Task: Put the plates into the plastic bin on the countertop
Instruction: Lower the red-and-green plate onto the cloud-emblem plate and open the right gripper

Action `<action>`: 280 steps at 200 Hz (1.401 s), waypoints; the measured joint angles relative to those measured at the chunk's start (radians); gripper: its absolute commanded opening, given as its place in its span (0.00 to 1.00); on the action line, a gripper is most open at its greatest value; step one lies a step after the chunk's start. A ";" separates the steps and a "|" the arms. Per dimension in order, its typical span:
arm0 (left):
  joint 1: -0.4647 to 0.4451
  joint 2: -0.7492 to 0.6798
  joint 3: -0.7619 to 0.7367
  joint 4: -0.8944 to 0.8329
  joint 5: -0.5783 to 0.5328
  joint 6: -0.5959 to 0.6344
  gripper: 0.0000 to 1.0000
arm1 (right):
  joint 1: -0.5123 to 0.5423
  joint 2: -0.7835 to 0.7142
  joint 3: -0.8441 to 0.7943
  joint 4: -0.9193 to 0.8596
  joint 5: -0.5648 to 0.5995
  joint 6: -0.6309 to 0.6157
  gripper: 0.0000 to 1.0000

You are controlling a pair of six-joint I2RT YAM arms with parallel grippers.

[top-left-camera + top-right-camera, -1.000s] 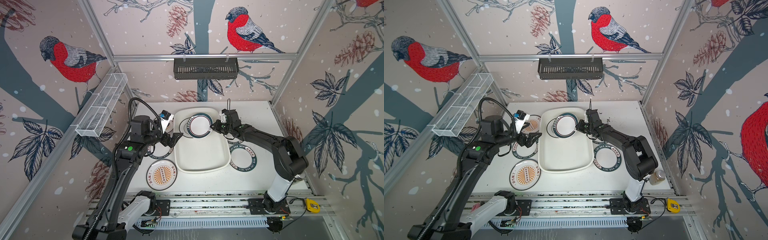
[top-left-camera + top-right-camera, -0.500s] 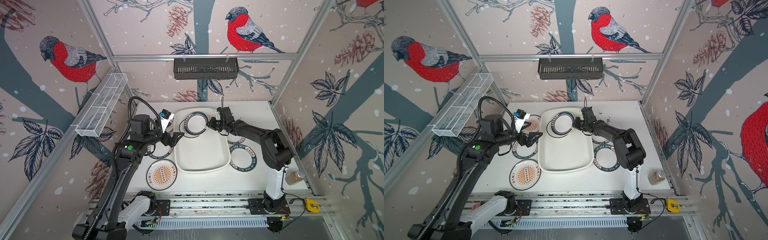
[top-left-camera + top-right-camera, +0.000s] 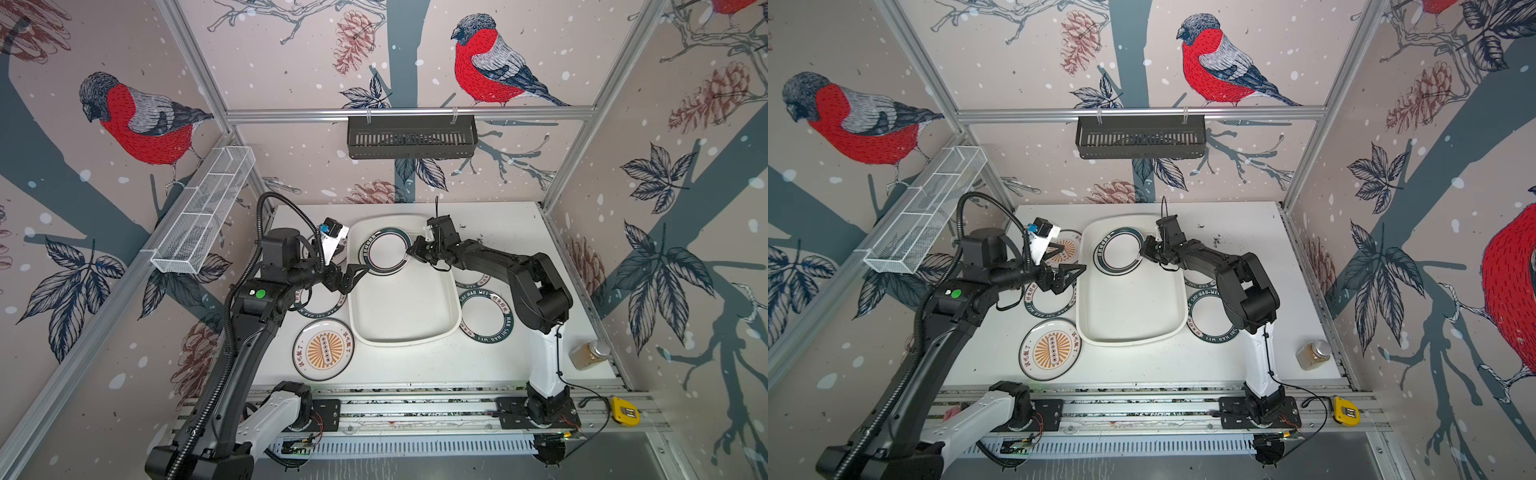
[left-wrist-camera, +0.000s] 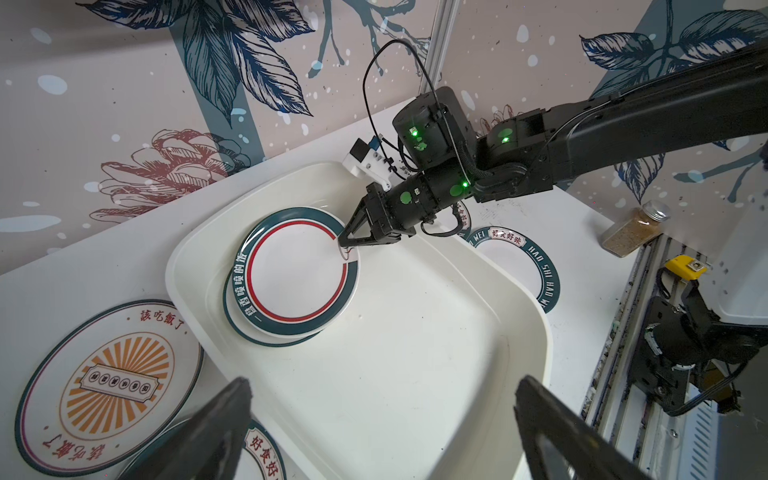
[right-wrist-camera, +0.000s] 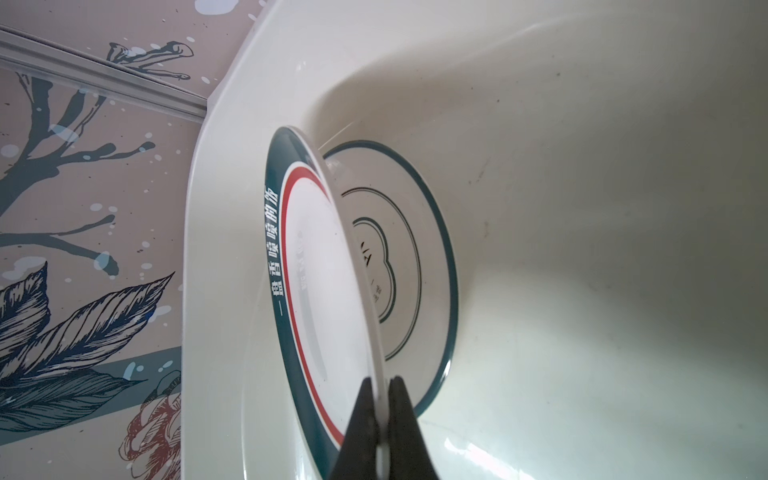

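Note:
My right gripper [image 5: 380,384] is shut on the rim of a white plate [image 5: 316,266] with a green lettered rim and a red ring. It holds the plate tilted over a thin-ringed plate [image 5: 415,249] lying in the far left corner of the plastic bin [image 3: 405,340]. Both top views show the held plate [image 3: 386,251] [image 3: 1119,255] and the right gripper [image 3: 409,252]. My left gripper [image 4: 382,386] hangs open and empty over the bin's left rim [image 3: 357,276]. On the countertop lie an orange sunburst plate [image 3: 324,350] and green-rimmed plates [image 3: 322,309] [image 3: 488,322].
A spice jar [image 3: 588,353] stands at the countertop's front right. A yellow tape measure [image 3: 623,411] lies on the front rail. On the back wall hangs a black slotted rack [image 3: 411,135], on the left wall a wire basket [image 3: 203,212]. Another orange plate [image 3: 1065,249] lies behind the left wrist.
The right gripper has carried its plate a little to the left inside the bin's far end, and the right arm's elbow has swung back. The left arm has stayed still.

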 measured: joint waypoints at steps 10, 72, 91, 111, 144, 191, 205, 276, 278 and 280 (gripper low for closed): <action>0.000 -0.001 0.006 0.000 0.003 0.000 0.98 | 0.002 0.008 0.006 -0.001 0.000 0.000 0.07; 0.000 -0.002 0.025 -0.005 0.026 -0.007 0.98 | 0.005 0.026 0.010 -0.010 -0.004 0.004 0.08; 0.000 -0.001 0.029 -0.005 0.026 -0.007 0.98 | 0.006 0.031 0.013 -0.010 -0.004 0.005 0.09; 0.000 0.000 0.030 -0.005 0.026 -0.007 0.98 | 0.006 0.033 0.016 -0.009 -0.004 0.005 0.10; 0.000 0.001 0.030 -0.005 0.026 -0.007 0.98 | 0.002 0.037 0.016 -0.006 -0.005 0.008 0.11; 0.000 0.001 0.030 -0.005 0.026 -0.007 0.98 | 0.001 0.046 0.016 -0.004 -0.008 0.008 0.18; 0.000 0.001 0.030 -0.005 0.026 -0.007 0.98 | 0.000 0.047 0.016 -0.004 -0.008 0.007 0.19; 0.000 0.001 0.030 -0.005 0.026 -0.007 0.98 | -0.008 0.048 0.016 -0.014 -0.008 0.004 0.25; 0.000 0.001 0.030 -0.005 0.026 -0.007 0.98 | -0.008 0.048 0.016 -0.014 -0.008 0.004 0.25; 0.000 0.001 0.030 -0.005 0.026 -0.007 0.98 | -0.009 0.048 0.016 -0.014 -0.008 0.003 0.25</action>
